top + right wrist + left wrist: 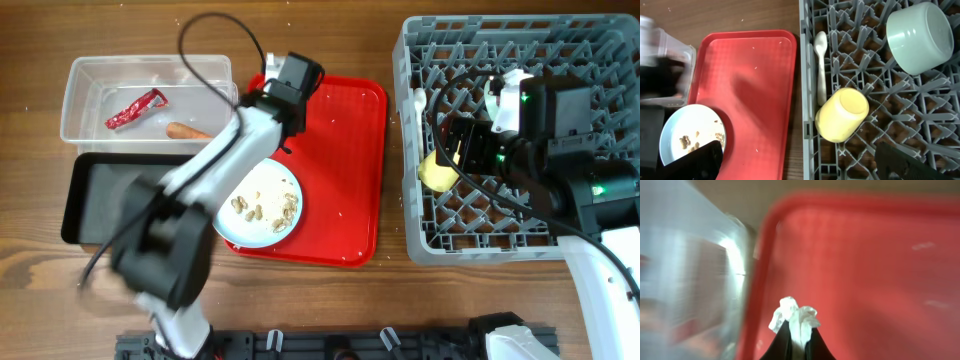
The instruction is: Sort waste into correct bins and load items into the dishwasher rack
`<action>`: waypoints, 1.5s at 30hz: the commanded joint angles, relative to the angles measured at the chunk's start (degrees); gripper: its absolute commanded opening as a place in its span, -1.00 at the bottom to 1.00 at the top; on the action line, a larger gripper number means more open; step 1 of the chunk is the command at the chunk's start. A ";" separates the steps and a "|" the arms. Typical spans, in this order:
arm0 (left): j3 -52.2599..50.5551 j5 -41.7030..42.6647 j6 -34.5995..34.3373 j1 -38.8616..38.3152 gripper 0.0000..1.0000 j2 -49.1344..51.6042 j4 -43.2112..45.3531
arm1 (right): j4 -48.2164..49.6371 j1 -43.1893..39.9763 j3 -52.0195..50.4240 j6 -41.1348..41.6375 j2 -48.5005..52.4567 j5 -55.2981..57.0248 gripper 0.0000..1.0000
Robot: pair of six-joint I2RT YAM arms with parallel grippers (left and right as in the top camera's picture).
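My left gripper [799, 336] is shut on the crumpled white tissue [795, 312]. It holds the tissue over the far left corner of the flat red tray [865, 255], beside the clear tub [690, 270]. Overhead, this gripper [258, 92] is over the red tray, beside the clear tub [80, 100], which holds the red wrapper [135, 108] and the carrot piece [185, 131]. The pale blue plate [265, 185] carries beige scraps [265, 208]. My right gripper [805, 160] is open and empty over the grey rack [940, 125], above the yellow cup [842, 115], white spoon [820, 60] and mint bowl [920, 35].
The black tray [100, 200] lies in front of the clear tub, partly under my left arm. The plate stands on the near left corner of the red tray [345, 150]. The rack [420, 60] fills the right side. The mint bowl is in the rack.
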 commanded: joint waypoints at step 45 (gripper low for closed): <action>-9.75 -2.64 -18.10 -18.12 -0.80 7.54 -7.63 | -1.33 -0.20 0.48 0.70 0.33 -2.43 0.99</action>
